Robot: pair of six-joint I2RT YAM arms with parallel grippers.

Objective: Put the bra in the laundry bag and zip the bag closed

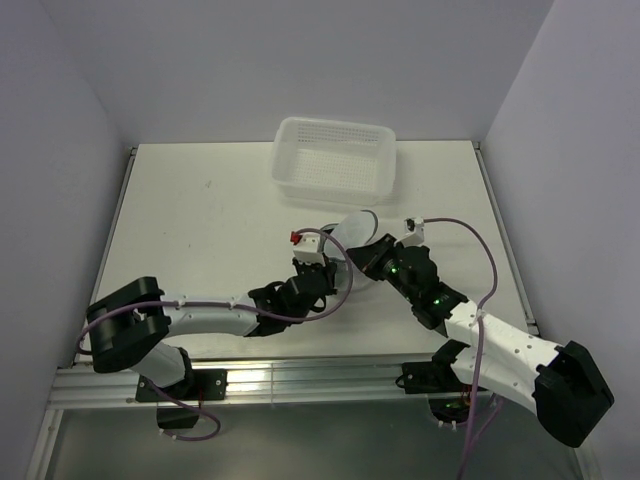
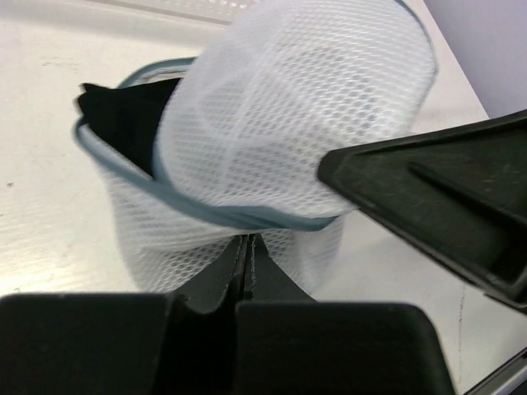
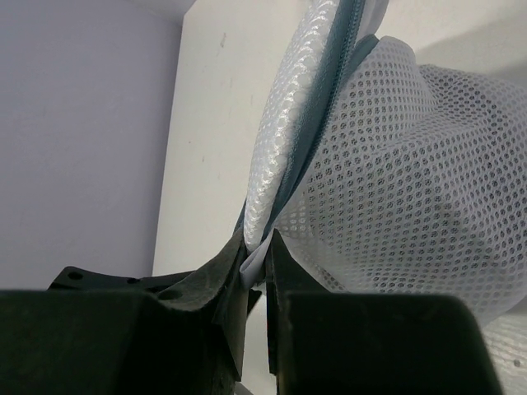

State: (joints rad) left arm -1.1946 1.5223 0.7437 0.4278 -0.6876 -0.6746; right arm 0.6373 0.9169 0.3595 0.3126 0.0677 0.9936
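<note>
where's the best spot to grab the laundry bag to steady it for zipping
Pinch the zipper rim of the laundry bag edge-on from outside, where the right pincer grips it: it's a thin band, likely firmer than the soft domed mesh. Keep off the opening showing the bra.

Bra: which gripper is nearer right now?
Left, slightly: the left gripper pinches the mesh of the laundry bag half holding the bra; right gripper clamps the zipper rim on the lifted half, farther off.
</note>
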